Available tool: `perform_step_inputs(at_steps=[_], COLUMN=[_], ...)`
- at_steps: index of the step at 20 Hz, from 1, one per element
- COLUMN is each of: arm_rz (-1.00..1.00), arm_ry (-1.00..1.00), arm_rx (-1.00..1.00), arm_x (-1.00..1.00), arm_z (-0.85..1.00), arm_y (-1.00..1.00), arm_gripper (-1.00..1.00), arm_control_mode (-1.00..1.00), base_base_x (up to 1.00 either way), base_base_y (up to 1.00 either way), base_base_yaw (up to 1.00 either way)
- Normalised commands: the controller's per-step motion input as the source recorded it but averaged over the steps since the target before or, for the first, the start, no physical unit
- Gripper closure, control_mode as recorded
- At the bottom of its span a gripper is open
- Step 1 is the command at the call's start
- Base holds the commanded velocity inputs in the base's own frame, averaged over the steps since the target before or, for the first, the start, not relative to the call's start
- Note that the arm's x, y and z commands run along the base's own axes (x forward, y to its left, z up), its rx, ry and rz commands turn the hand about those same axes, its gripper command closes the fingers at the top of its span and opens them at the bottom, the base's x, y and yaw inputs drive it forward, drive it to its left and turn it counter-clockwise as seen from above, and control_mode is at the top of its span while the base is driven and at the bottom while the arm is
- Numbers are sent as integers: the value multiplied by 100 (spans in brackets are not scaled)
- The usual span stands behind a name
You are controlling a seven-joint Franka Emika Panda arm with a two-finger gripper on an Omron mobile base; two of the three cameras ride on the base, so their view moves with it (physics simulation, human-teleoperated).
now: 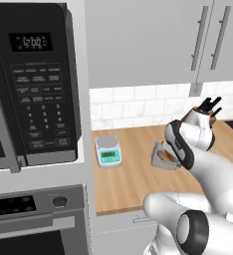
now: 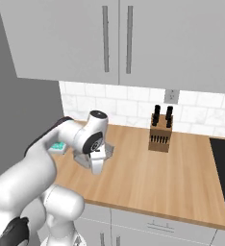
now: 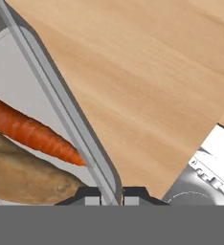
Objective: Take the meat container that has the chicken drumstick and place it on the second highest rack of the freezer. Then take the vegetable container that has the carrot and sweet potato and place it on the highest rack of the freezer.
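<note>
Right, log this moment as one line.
phase: grasp | gripper: straddling vegetable container rim | contents: carrot, sweet potato | surface: counter

A wooden counter (image 2: pixel 181 178) runs along the tiled wall. A small kitchen scale (image 1: pixel 108 150) sits near its left edge. Just right of the scale, a grey container (image 1: pixel 166 156) with a carrot (image 3: pixel 32 131) and a sweet potato (image 3: pixel 23 179) lies mid-surface. A knife block (image 2: pixel 161 133) stands toward the back edge.
</note>
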Motion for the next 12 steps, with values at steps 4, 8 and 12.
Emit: perform_step_inputs(at_steps=[4, 8, 12], arm_rz=[22, 24, 30], arm_ry=[-4, -1, -4], arm_rx=[0, -2, -3], arm_x=[-19, -31, -58], arm_z=[56, 66, 63], arm_y=[0, 16, 19], arm_gripper=[100, 100, 100], arm_control_mode=[-100, -100, -100], base_base_x=[0, 0, 0], base_base_y=[0, 0, 0], base_base_yaw=[0, 0, 0])
